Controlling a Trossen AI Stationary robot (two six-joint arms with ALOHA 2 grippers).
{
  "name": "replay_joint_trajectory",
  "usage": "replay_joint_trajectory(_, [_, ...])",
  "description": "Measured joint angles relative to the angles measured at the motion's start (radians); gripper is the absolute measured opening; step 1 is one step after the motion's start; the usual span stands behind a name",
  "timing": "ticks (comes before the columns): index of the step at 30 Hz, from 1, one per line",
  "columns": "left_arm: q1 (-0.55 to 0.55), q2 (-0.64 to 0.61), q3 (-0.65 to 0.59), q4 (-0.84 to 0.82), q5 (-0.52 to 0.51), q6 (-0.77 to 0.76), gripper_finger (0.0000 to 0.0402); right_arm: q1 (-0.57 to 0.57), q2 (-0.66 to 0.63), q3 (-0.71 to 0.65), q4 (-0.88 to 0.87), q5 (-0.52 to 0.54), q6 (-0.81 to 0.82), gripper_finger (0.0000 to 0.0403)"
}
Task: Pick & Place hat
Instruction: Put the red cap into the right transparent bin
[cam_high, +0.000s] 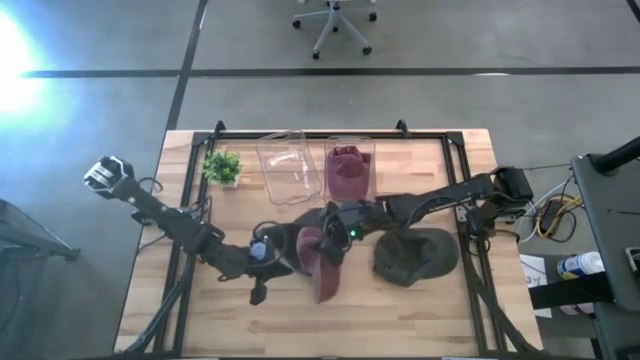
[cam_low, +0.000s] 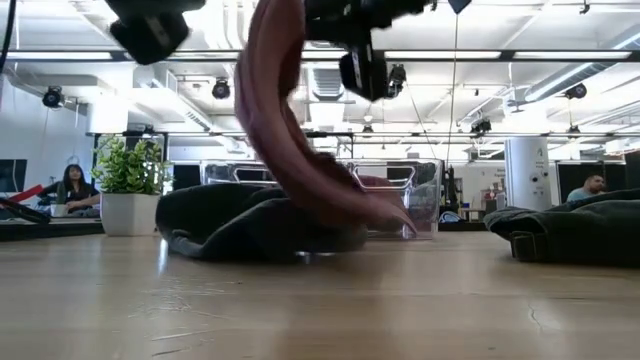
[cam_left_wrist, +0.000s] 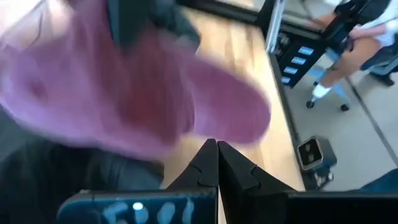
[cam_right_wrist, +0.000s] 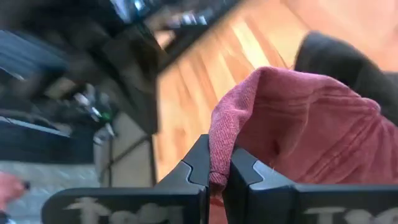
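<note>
Right hand (cam_right_wrist: 216, 167) is clamped on the edge of the red hat (cam_right_wrist: 298, 130); the cloth shows pinched between its fingers in the right wrist view, only a thin fold of rim. Risk: the hold is narrow and on soft fabric, so a quick swing or a snag could pull the rim free and drop the hat short. The hat hangs from the hand above mid-surface, its lower end in the air above the wood (cam_low: 330, 300), in front of a dark hat (cam_low: 250, 225) lying there, so a sideways move may brush that one. Left hand (cam_left_wrist: 217, 163) is closed and empty, just beside the hanging hat; a swing toward it could brush the cloth. Two clear bins (cam_high: 283, 165) stand behind, one already holding red cloth. Another dark hat (cam_high: 415, 255) lies to the right. The red hat looks limp, faded maroon, folded long and curved.
</note>
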Motion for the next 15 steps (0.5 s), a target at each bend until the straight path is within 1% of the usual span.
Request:
replay_joint_trajectory(2, [-0.025,-0.018,-0.001,-0.046,-0.029,-0.037,0.0,-0.017,-0.017,0.0,0.065,0.0,0.024,0.0013])
replay_joint_trajectory(6, [-0.071,-0.048,-0.001,-0.108,-0.082,-0.09,0.0,-0.044,-0.024,0.011,0.283,0.0,0.07,0.0013])
replay_joint_trajectory(8, [-0.091,-0.052,-0.002,-0.14,-0.103,-0.113,0.0,-0.043,-0.025,0.025,0.334,0.0,0.069,0.0013])
replay_joint_trajectory(10, [-0.105,-0.055,-0.002,-0.146,-0.128,-0.119,0.0,-0.025,-0.033,0.03,0.307,0.002,0.059,0.0013])
replay_joint_trajectory(12, [-0.113,-0.058,-0.001,-0.146,-0.137,-0.12,0.0,0.004,-0.034,0.025,0.239,0.02,0.05,0.0013])
replay_joint_trajectory(13, [-0.114,-0.058,-0.001,-0.146,-0.138,-0.12,0.0,0.021,-0.033,0.016,0.187,0.042,0.049,0.0013])
replay_joint_trajectory(15, [-0.114,-0.056,-0.001,-0.153,-0.138,-0.12,0.0,0.057,-0.025,-0.006,0.076,0.127,0.054,0.0013])
